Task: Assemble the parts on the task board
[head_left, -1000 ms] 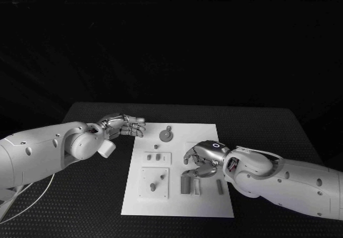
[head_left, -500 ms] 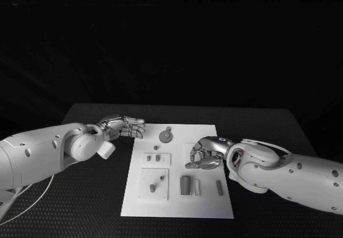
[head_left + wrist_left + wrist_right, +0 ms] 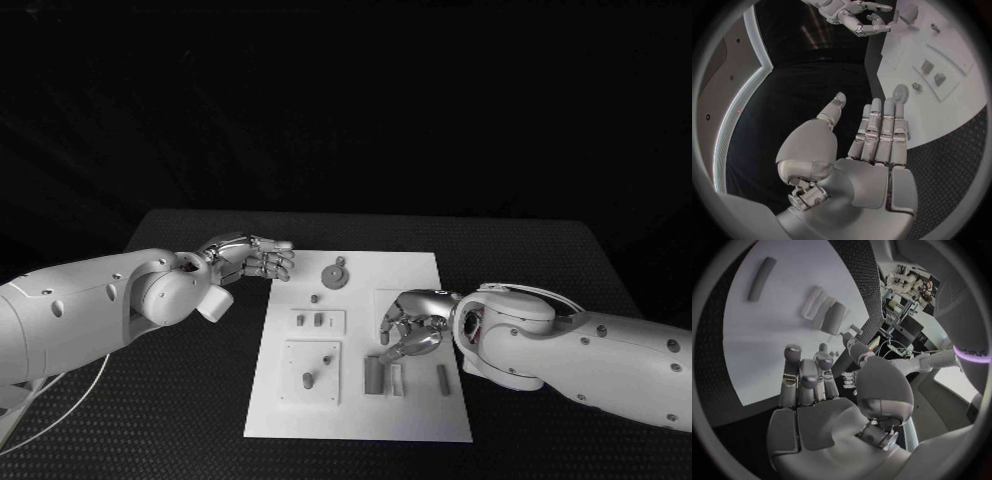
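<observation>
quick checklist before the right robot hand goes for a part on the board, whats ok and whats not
1. Right robot hand is over the task board: ok.
2. Right robot hand holds nothing: cannot tell from the head view; in its wrist view the fingers look bare: probably ok.
3. Loose bar parts lie uncovered just near of that hand: ok.
4. Left robot hand is off the board, by its far left corner, out of the way: ok.
5. Left robot hand holds nothing, fingers straight: ok.
6. Round part sits untouched at the far end: ok.
</observation>
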`<action>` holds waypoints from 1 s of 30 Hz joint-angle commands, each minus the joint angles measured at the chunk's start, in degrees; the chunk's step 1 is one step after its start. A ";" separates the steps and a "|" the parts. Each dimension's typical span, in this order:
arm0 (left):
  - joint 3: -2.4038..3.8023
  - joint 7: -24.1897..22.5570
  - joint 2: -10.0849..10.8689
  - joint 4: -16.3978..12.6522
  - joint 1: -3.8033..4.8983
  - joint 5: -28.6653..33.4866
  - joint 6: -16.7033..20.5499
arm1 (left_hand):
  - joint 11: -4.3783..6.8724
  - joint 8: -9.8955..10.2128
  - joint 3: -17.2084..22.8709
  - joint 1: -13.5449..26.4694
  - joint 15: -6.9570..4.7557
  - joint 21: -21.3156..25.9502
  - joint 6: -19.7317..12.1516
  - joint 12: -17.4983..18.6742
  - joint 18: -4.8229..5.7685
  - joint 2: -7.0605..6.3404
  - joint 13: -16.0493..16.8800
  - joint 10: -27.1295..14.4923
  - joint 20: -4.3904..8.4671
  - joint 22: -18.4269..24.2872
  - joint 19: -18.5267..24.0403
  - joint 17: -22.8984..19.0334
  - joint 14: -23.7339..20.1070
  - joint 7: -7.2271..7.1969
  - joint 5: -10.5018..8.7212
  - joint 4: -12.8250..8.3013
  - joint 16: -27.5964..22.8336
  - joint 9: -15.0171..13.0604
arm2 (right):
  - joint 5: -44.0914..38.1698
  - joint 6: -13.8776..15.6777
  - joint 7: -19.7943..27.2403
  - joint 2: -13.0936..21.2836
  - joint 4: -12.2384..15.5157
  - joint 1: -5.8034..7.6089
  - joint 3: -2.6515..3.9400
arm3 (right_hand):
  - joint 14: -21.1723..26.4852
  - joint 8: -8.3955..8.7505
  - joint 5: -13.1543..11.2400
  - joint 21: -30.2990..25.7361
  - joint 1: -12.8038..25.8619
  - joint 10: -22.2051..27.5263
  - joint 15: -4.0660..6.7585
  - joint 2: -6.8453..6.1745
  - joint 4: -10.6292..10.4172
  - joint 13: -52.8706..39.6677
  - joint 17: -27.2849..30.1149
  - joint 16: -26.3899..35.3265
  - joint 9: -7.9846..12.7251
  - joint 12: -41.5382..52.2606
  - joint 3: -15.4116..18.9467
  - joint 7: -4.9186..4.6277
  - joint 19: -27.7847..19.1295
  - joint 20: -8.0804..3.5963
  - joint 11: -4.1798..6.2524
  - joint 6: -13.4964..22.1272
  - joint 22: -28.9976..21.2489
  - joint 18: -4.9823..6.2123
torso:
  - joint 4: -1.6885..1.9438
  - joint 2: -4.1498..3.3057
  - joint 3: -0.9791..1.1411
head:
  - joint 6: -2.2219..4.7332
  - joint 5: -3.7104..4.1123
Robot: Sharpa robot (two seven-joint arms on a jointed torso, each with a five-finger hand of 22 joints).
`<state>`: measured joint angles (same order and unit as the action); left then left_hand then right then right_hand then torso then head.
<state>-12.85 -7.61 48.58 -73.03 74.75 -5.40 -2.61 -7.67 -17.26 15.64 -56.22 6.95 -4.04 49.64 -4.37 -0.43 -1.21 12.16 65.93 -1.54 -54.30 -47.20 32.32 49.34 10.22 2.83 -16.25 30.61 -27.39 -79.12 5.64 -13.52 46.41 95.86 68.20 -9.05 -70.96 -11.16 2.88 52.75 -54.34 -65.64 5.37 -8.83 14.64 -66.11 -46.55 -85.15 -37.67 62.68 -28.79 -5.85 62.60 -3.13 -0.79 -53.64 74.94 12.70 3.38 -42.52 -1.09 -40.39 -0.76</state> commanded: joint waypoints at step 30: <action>0.00 -0.17 -0.39 0.54 0.04 0.02 -1.12 | 0.17 0.33 0.05 0.60 0.11 -0.06 -0.45 0.04 -0.32 0.04 0.07 -0.14 0.19 0.07 0.10 0.10 0.02 -0.03 -0.02 -0.18 -0.29 0.06 | -30.57 6.53 22.37 -3.75 -3.59 0.04 -5.15 | 18.34 1.24 -0.09 -3.73 -20.47 17.91 -1.18 -4.48 2.05 -1.15 -2.06 0.36 1.13 0.60 -8.00 3.96 -14.10 6.98 -0.55 8.90 1.29 0.09 | 0.25 -0.15 0.13 | -0.87 -0.47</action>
<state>-12.88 -7.52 48.21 -72.45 74.75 -5.40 -2.80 -7.67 -17.26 15.64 -56.23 6.95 -4.04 49.64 -4.37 -0.43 -1.20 12.15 65.93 -1.53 -54.31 -47.20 32.36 49.34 10.22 2.83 -16.25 30.61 -27.40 -106.86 14.41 8.61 42.53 92.19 68.22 -14.22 -53.01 -9.72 2.88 48.69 -74.22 -48.12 4.22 -13.28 16.68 -67.20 -48.56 -84.52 -36.50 63.07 -36.38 -2.07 49.02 3.89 -1.23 -44.64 74.92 13.33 3.63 -42.65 -0.94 -41.09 -1.16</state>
